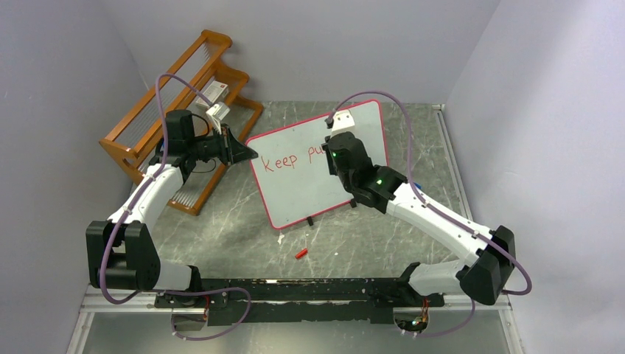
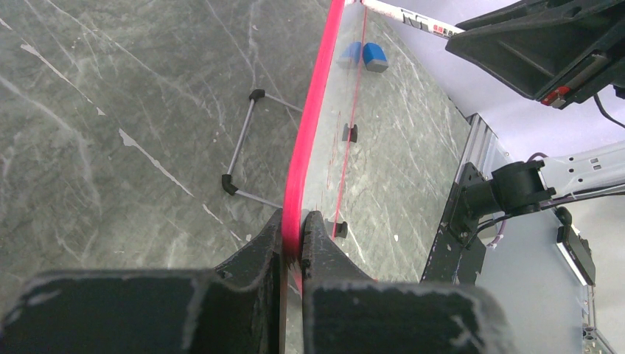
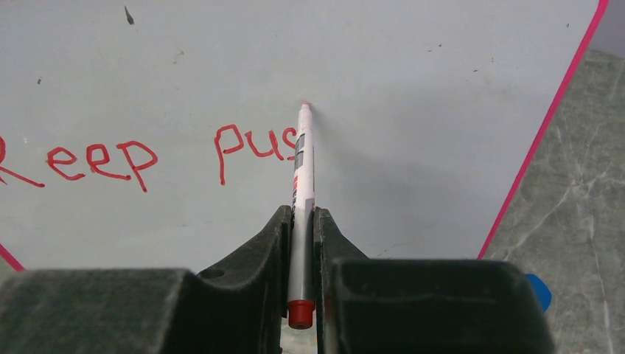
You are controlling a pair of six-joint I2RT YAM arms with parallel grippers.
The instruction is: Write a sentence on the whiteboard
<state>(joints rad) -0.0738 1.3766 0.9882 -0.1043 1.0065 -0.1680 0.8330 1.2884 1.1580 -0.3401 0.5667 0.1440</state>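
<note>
The whiteboard [image 1: 304, 193], white with a red-pink frame, stands tilted on the table. My left gripper [image 2: 293, 221] is shut on its frame edge [image 2: 313, 118], at the board's left corner in the top view [image 1: 248, 155]. My right gripper [image 3: 300, 215] is shut on a grey-white red marker [image 3: 303, 173], whose tip touches the board just right of the lettering. The sentence [image 3: 177, 153] reads "Keep pus" in red. In the top view the right wrist [image 1: 345, 156] covers the end of the lettering [image 1: 284, 161].
A wooden rack [image 1: 140, 133] with a white box [image 1: 215, 91] stands at the back left. The marker's red cap [image 1: 301, 253] lies in front of the board. A blue eraser [image 2: 374, 57] lies to the right of the board. The board's wire stand [image 2: 243, 147] rests on the table.
</note>
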